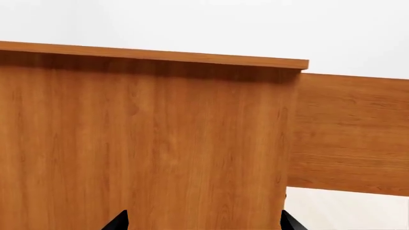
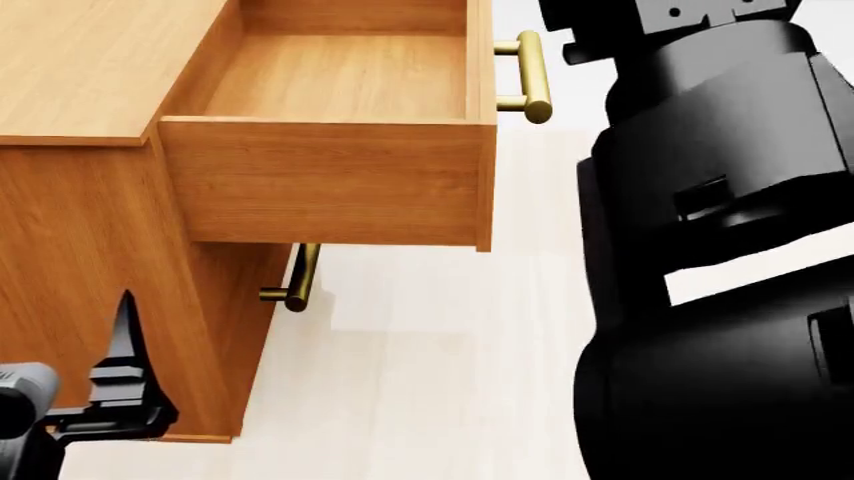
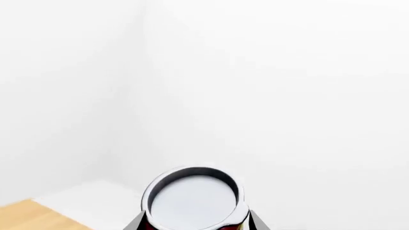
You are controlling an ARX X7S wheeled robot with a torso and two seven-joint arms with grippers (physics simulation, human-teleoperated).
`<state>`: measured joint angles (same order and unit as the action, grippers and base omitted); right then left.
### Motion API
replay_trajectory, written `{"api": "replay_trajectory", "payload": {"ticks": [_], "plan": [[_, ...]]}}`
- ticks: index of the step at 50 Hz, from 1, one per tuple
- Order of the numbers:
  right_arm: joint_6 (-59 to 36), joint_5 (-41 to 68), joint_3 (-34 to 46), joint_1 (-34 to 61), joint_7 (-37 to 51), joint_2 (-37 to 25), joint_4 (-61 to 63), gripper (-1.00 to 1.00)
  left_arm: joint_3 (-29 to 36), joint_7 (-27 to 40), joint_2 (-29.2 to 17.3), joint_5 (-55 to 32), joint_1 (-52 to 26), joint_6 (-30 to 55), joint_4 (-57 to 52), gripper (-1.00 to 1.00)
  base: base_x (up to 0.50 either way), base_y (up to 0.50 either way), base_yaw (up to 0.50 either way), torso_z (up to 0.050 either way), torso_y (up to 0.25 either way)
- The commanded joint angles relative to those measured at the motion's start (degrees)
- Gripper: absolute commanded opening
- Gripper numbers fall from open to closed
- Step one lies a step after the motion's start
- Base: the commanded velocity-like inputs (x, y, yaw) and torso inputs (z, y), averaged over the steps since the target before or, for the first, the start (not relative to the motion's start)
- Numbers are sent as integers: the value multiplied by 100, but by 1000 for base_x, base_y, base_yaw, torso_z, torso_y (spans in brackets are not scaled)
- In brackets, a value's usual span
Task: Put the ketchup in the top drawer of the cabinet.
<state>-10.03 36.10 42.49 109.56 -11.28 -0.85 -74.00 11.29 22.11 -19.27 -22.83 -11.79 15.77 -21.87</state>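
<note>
One step is done: the shallow orange-brown wooden top drawer (image 2: 340,75) of the wood-grain cabinet (image 2: 80,230) stands pulled out and empty. The right hand (image 3: 195,225) grips the small silver-lidded red ketchup can (image 3: 193,201), not yet over that drawer. Next, carry it above the drawer and lower it. The left hand (image 2: 127,385) hangs beside the cabinet's side; whether it is clenched I cannot tell.

Light was bright, flat and even in all three renders, with no visible lamp. The pale floor (image 2: 427,380) and walls were nearly washed out; in the right wrist view the wall corner beyond the pincer showed only as a faint grey gradient. Soft shadow lay under the cabinet (image 1: 147,143) top's overhang and beneath the open top drawer (image 2: 327,180). The ketchup (image 3: 195,201) lid gave a dull sheen, without glare. Everything was sharp, no blur or edge distortion.
</note>
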Motion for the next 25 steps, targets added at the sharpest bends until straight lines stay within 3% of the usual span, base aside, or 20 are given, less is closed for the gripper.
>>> {"api": "replay_trajectory", "payload": {"ticks": [1,11,18,25], "plan": [[327,1835,2108,25,141,85,-88,-100,54,-1,-4,22,-44,-8,49,100,0,0,0,0,0],[542,3612,3849,16,360,85,34,-100,76,25,-16,16,-46,15,23,100,0,0,0,0,0],[494,4380,4290,11,280,85,90,-100,43,43,-21,-2,-3,-38,46,100,0,0,0,0,0],[474,4430,4539,-123,301,85,325,-100,40,62,-34,-25,41,-41,10,100,0,0,0,0,0]]}}
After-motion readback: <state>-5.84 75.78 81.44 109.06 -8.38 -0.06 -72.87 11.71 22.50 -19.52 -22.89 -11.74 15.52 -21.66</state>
